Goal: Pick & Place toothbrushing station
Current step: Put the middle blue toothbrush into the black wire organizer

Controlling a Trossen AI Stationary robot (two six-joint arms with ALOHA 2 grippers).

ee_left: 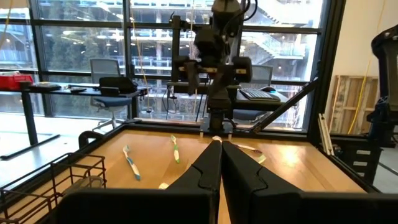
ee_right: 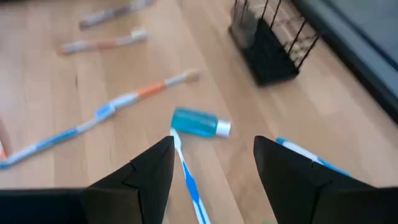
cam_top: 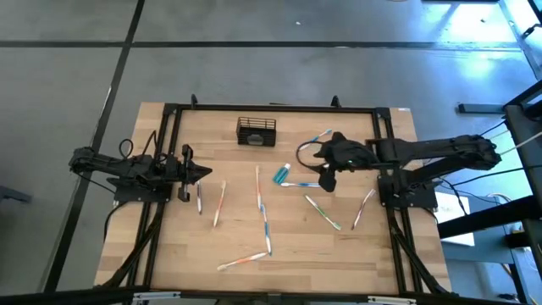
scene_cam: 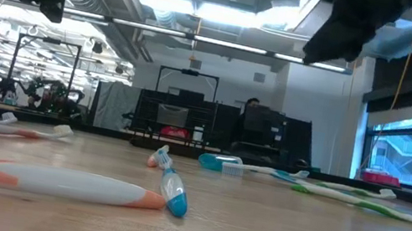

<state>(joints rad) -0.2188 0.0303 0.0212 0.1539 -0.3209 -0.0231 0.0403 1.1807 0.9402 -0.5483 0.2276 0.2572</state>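
The black wire-mesh basket (cam_top: 257,132) stands on its base at the table's far edge; it also shows in the right wrist view (ee_right: 273,37) and the left wrist view (ee_left: 56,180). My right gripper (cam_top: 325,178) is open and empty, above the table near the small teal tube (cam_top: 281,174) and a blue-and-white toothbrush (cam_top: 301,184). In its wrist view the tube (ee_right: 199,122) lies ahead of the open fingers (ee_right: 211,162). My left gripper (cam_top: 206,173) is shut and empty at the table's left side, held above the wood.
Several toothbrushes lie scattered flat on the wooden table: orange-white ones (cam_top: 219,203) (cam_top: 242,261), a blue one (cam_top: 264,216), green ones (cam_top: 323,213) (cam_top: 362,208), and one near the far edge (cam_top: 318,137). A black frame (cam_top: 271,108) borders the table.
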